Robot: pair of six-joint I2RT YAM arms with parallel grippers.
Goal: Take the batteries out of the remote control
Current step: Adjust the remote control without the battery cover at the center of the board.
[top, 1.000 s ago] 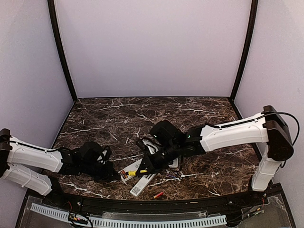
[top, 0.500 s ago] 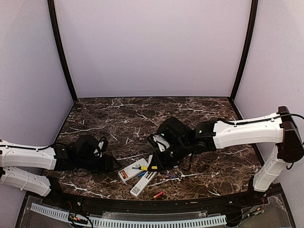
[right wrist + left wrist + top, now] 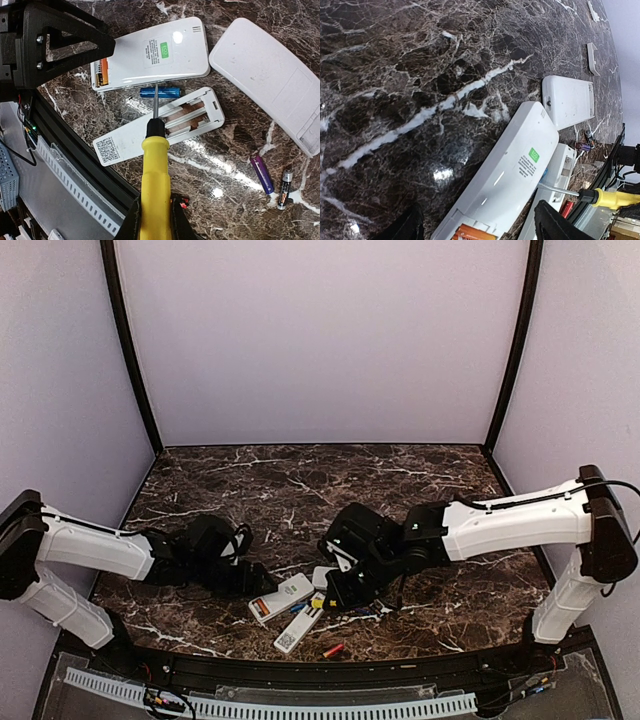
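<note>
A white remote control (image 3: 509, 170) with a green sticker lies back-up, and orange batteries (image 3: 470, 233) sit in its open compartment. My left gripper (image 3: 480, 231) is open, its fingers (image 3: 555, 224) standing wide on either side of that end without touching it. In the right wrist view the same remote (image 3: 160, 52) shows its orange batteries (image 3: 102, 72). A loose blue battery (image 3: 160, 92) lies between it and a second remote (image 3: 160, 129) whose compartment is empty. My right gripper (image 3: 155, 220) is shut on a yellow-handled screwdriver (image 3: 155, 175), whose tip is by the blue battery.
A third white remote (image 3: 270, 70) lies at the right. Purple (image 3: 262, 173) and black (image 3: 285, 181) batteries rest on the marble, and a red one (image 3: 333, 650) lies near the front rail (image 3: 300, 672). A white cover (image 3: 592, 57) lies farther back.
My left gripper has opened and moved right, up to the battery end of the remote. My right gripper has shifted slightly right with the screwdriver in it.
</note>
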